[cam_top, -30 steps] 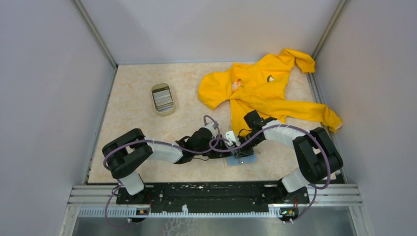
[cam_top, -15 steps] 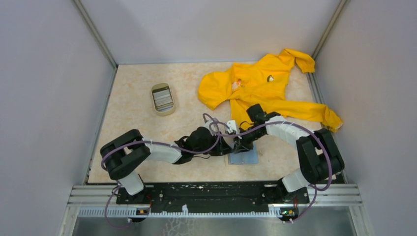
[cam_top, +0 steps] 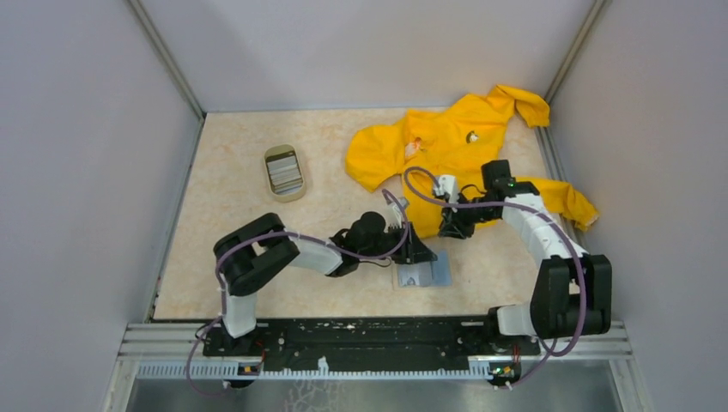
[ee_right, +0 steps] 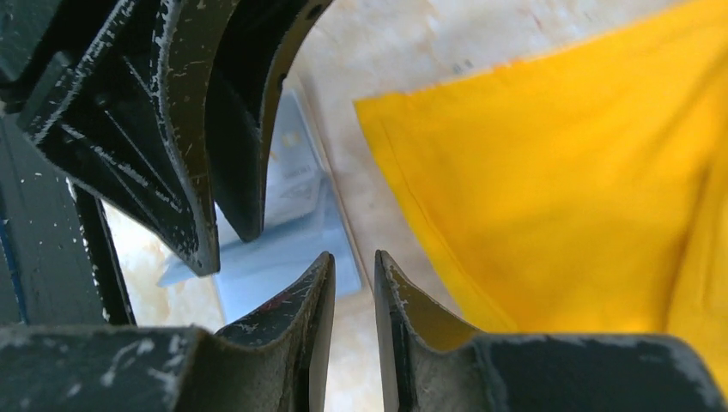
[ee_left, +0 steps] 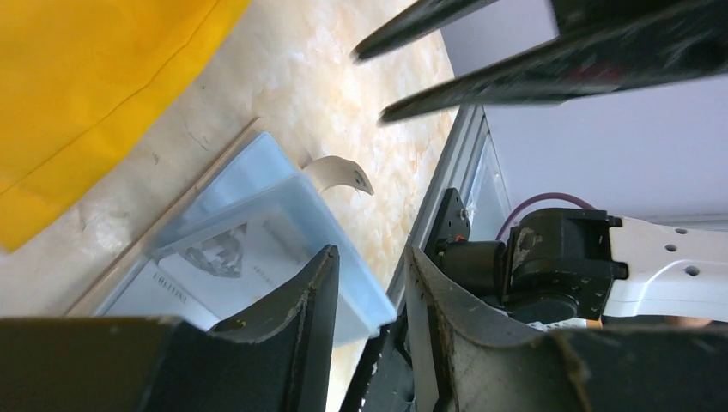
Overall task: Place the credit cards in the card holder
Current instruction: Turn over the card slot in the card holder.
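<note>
An open light blue card holder with clear pockets lies on the table near its front edge, a printed card in it. In the left wrist view the printed card sits in a clear pocket of the card holder. My left gripper is low over the holder's far edge, its jaws a little apart, with a corner of the clear pocket showing in the gap. My right gripper is raised by the yellow garment, narrowly open and empty. A beige oval tin stands far left.
A yellow garment is spread over the back right of the table, its hem close to the card holder. The left gripper's fingers fill the right wrist view's upper left. Grey walls enclose the table on three sides.
My right gripper has lifted off the card holder and pulled back right toward the garment. My left gripper has risen and moved right, over the card holder's far edge.
</note>
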Action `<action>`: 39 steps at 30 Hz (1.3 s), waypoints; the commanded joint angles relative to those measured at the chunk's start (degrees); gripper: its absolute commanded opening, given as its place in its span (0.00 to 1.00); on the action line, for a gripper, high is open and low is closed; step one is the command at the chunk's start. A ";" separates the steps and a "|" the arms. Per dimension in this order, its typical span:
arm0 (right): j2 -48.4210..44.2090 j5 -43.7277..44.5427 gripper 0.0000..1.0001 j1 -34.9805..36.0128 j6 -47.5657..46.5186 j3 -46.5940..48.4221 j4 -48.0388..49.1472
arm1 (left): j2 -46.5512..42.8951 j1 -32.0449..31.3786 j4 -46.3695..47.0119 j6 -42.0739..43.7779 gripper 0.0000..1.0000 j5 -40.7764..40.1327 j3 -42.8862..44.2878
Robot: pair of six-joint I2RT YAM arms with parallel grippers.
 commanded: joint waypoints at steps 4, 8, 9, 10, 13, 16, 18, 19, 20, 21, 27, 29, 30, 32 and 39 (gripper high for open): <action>-5.19 -5.72 0.26 -7.04 -2.75 -0.39 -5.38 | 5.61 -0.32 5.33 -1.54 0.41 5.41 3.22; -4.63 -11.37 0.27 -7.06 -15.31 -2.83 -11.41 | -0.47 -0.30 1.99 4.38 0.41 -0.21 -0.39; -4.45 -12.59 0.27 -7.05 -19.10 -3.98 -12.62 | -2.83 -0.32 1.05 5.97 0.41 -1.96 -1.70; -4.23 -13.51 0.28 -7.06 -21.96 -5.44 -13.09 | -5.05 -0.27 -0.01 7.58 0.41 -4.18 -3.31; -3.26 -11.52 0.31 -5.61 -28.97 -9.97 -12.10 | -11.60 -0.33 -2.56 11.44 0.43 -10.18 -8.32; -3.05 -6.51 0.32 -4.39 -29.95 -11.85 -9.16 | -17.08 -0.33 -2.95 13.49 0.44 -13.71 -13.69; -4.15 -5.31 0.32 -3.87 -29.90 -12.80 -7.00 | -19.69 -0.28 0.21 13.83 0.50 -15.38 -17.88; -4.94 -4.21 0.32 -3.18 -28.99 -13.44 -5.49 | -20.76 -0.31 2.08 13.30 0.54 -15.95 -19.76; -6.06 -2.40 0.32 -2.19 -28.64 -14.29 -3.82 | -21.45 -0.34 3.86 12.02 0.63 -17.70 -21.50; -6.76 0.39 0.32 -1.00 -27.78 -15.22 -1.79 | -21.63 -0.32 6.55 12.03 0.71 -17.85 -22.83; -7.82 9.44 0.23 2.31 -25.66 -17.15 3.34 | -16.16 -0.23 13.81 12.29 0.71 -7.56 -21.80; -7.66 10.24 0.19 2.55 -25.62 -17.51 3.60 | -13.60 -0.19 12.13 11.68 0.54 -4.10 -18.44; -7.49 10.66 0.18 2.58 -25.51 -17.61 3.79 | -12.59 -0.29 9.86 11.45 0.47 -3.25 -16.94; -7.15 11.69 0.16 2.66 -25.41 -17.73 3.83 | -10.50 -0.32 6.60 11.29 0.39 -2.83 -14.79; -5.06 12.97 0.15 5.14 -23.76 -17.99 5.17 | -5.70 -0.39 -0.53 11.20 0.38 -3.65 -10.75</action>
